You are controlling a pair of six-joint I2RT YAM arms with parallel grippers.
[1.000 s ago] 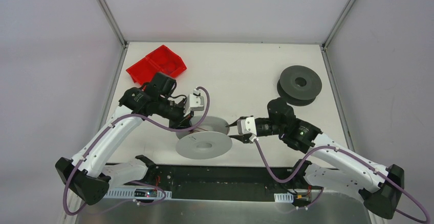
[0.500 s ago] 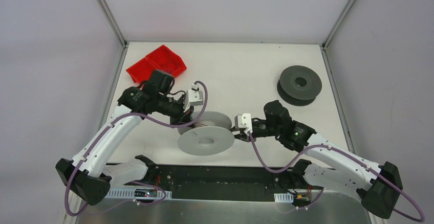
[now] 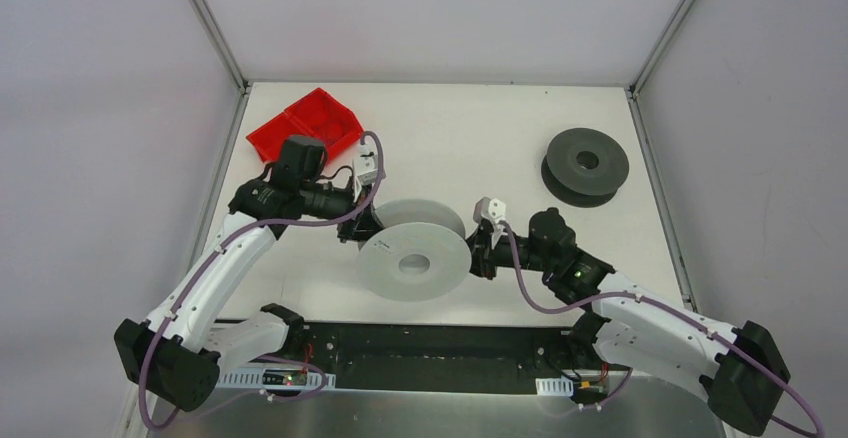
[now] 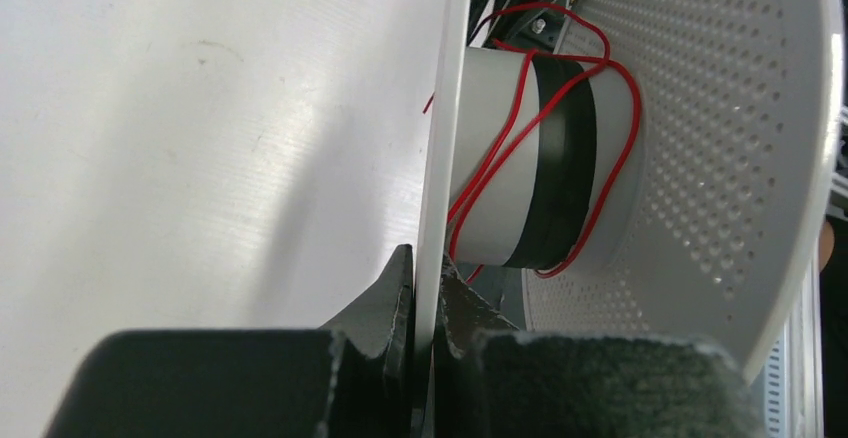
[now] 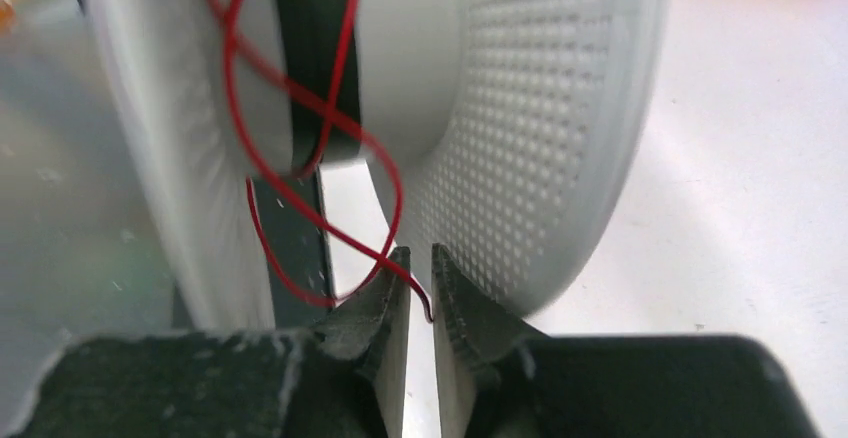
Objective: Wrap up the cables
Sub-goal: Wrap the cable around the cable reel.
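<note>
Item: red cable (image 5: 397, 198), looped loosely round light grey spool (image 3: 440, 248) core, far turns hidden. My left gripper (image 4: 425, 270) clamps spool flange. My right gripper (image 5: 420, 270): narrow gap, cable entering; I cannot tell if pinched.

1. This is a robotics lab test cell: a white left arm (image 3: 215, 268) and right arm (image 3: 650, 308) are bolted to a black base plate (image 3: 440, 353) at the near edge of a white table (image 3: 480, 128).
2. Plain grey walls (image 3: 440, 8) and aluminium frame posts (image 3: 210, 23) box the table in.
3. The table holds work props: a red parts bin (image 3: 305, 128) and a dark grey spool (image 3: 587, 163); the left arm holds a light grey spool (image 3: 415, 258) carrying red wire (image 4: 495, 153) above it.
4. A slotted cable duct (image 3: 250, 376) with wiring runs along the front.
</note>
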